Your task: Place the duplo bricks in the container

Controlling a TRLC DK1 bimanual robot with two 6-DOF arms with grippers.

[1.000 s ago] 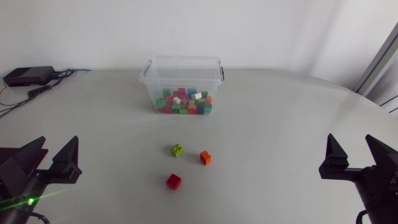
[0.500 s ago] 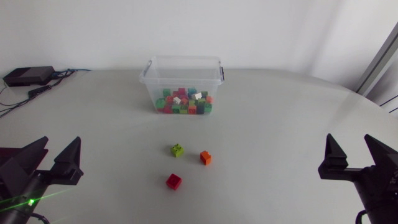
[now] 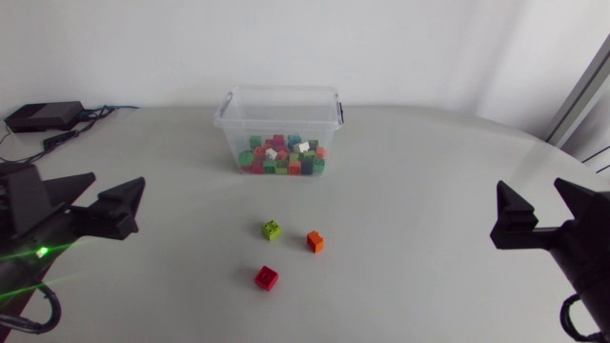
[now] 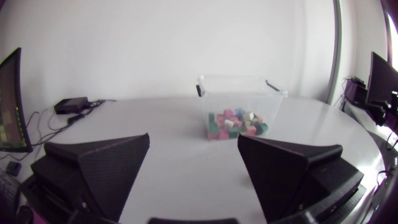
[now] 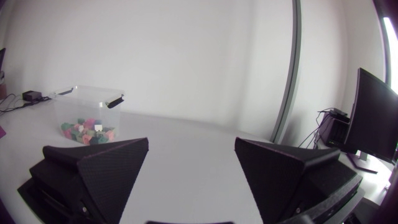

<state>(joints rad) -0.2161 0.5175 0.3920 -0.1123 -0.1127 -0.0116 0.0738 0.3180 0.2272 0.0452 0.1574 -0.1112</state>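
Green brick [image 3: 273,230], orange brick [image 3: 315,241] and red brick [image 3: 267,277] lie before clear container [image 3: 283,91].

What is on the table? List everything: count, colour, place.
container: one, clear plastic, far middle of the table
bricks inside: many, mixed colours, filling the container's bottom
green brick: one, loose, nearer than the container
orange brick: one, just right of the green brick
red brick: one, nearest of the three loose bricks
black box: one, with cables, far left corner
left gripper: black, open, empty, left side
right gripper: black, open, empty, right side
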